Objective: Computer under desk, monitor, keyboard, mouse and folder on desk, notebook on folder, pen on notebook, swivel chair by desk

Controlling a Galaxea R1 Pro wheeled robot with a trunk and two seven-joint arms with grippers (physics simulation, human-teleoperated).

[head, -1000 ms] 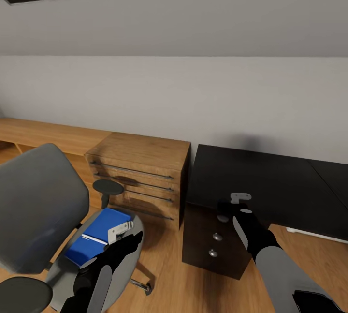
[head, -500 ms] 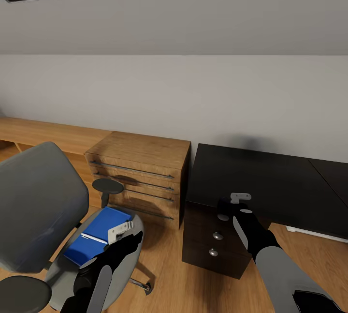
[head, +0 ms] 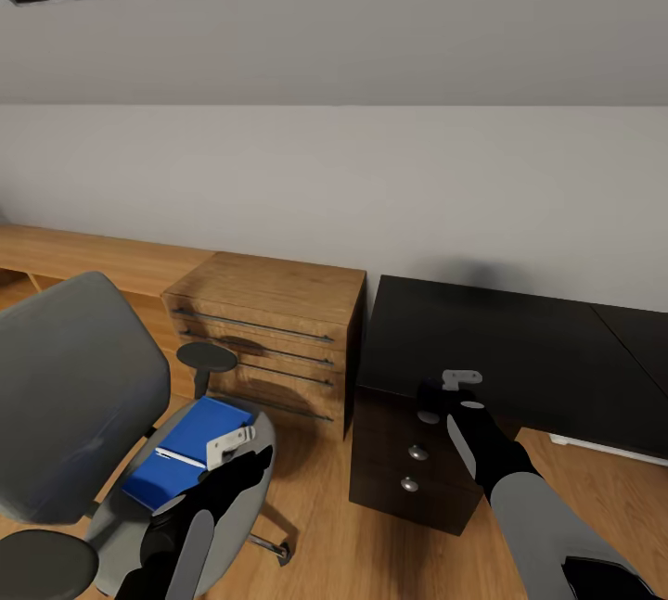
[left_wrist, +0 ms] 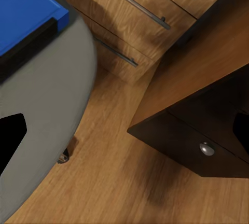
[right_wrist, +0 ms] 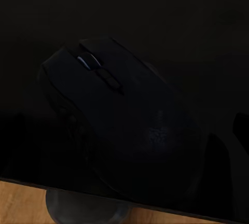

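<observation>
1. Pale grey wall (head: 371, 183) is filling the background of the head view, with warm wood-plank flooring (head: 325, 535) running beneath; no brand, label or readable writing is showing apart from a faint logo on the mouse.
2. One long black desk (head: 501, 359) is standing at the right, with a dark drawer pedestal (head: 408, 470) under its near corner carrying three round silver knobs in the head view.
3. One swivel chair with a grey padded seat and tall grey back (head: 70, 396) is sitting at the left, apart from the desk; two round black armrests are showing.
4. One oak-wood drawer unit with four long metal bar handles (head: 269, 340) is standing between chair and desk, joined at the left by a low oak shelf top (head: 83, 257).
5. One flat bright blue folder (head: 190, 447) is lying on the chair seat, a slim white pen-like strip resting across it.
6. One black computer mouse with a grey scroll wheel (right_wrist: 122, 117) is lying on the desk near its front edge, directly beneath the right wrist camera.
7. Left gripper (head: 230, 442) is hovering by the chair seat's edge; I cannot tell how its jaws are set.
8. Right gripper (head: 461, 379) is hanging over the desk's near corner; I cannot tell how its jaws are set either.
</observation>
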